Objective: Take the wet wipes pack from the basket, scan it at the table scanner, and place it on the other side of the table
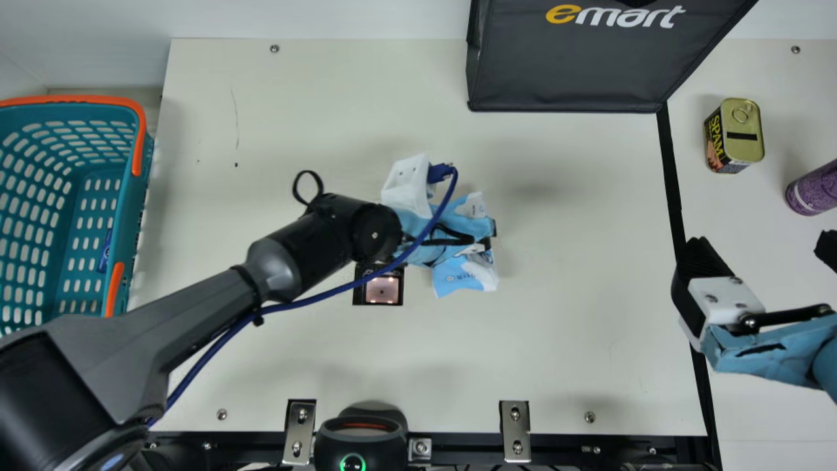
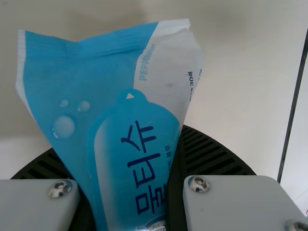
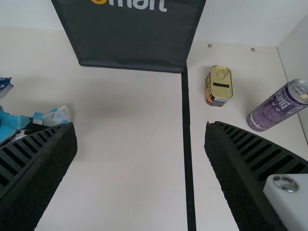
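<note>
In the main view, my left gripper (image 1: 461,239) is over the table, just right of the square scanner (image 1: 382,290). It is shut on the light blue and white wet wipes pack (image 1: 454,278), whose ends stick out on both sides. The left wrist view has the pack (image 2: 115,110) clamped between the ribbed fingers of my left gripper (image 2: 127,192). At the table's right stands my right gripper (image 1: 762,252), open and holding nothing. In the right wrist view, the fingers of my right gripper (image 3: 141,139) are wide apart; the pack (image 3: 55,116) is off beyond one finger.
A teal basket (image 1: 124,222) with orange handles stands at far left. A dark bag (image 1: 562,72) is at the back. Right of the black tape line (image 1: 669,170) are a can (image 1: 744,131) and a purple can (image 1: 814,188). A blue cable (image 1: 327,296) runs along my left arm.
</note>
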Controlling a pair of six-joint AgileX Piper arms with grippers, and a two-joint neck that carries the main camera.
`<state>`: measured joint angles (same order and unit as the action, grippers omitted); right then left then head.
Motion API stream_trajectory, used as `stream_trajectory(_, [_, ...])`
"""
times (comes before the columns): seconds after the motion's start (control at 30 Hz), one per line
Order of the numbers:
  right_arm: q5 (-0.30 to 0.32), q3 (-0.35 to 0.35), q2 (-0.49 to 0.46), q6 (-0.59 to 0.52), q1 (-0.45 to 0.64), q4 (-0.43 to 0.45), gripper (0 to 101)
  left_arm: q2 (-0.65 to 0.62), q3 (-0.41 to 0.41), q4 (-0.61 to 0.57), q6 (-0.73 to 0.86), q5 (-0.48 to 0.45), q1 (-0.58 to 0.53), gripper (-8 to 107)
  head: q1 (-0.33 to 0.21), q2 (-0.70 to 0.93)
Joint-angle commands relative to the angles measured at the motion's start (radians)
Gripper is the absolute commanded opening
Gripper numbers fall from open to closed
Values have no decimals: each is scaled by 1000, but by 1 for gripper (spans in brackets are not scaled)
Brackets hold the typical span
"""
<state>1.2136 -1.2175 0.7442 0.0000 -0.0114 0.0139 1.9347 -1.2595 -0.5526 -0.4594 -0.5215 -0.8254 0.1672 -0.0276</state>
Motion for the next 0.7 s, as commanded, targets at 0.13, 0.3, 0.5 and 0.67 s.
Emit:
stream_trajectory(0.13, [0,0,0,0,0,0,95,51,-72,96,-127,-6,-31,19,-29,0])
stream_trajectory(0.3, [0,0,0,0,0,0,95,70,-111,174,-215,-12,-52,35,-29,0])
stream_trajectory(0.5, [2,0,0,0,0,0,95,71,-134,254,-293,-20,-71,55,-29,0])
stream_trajectory(0.67, [2,0,0,0,0,0,95,61,-137,301,-330,-31,-80,72,-29,0])
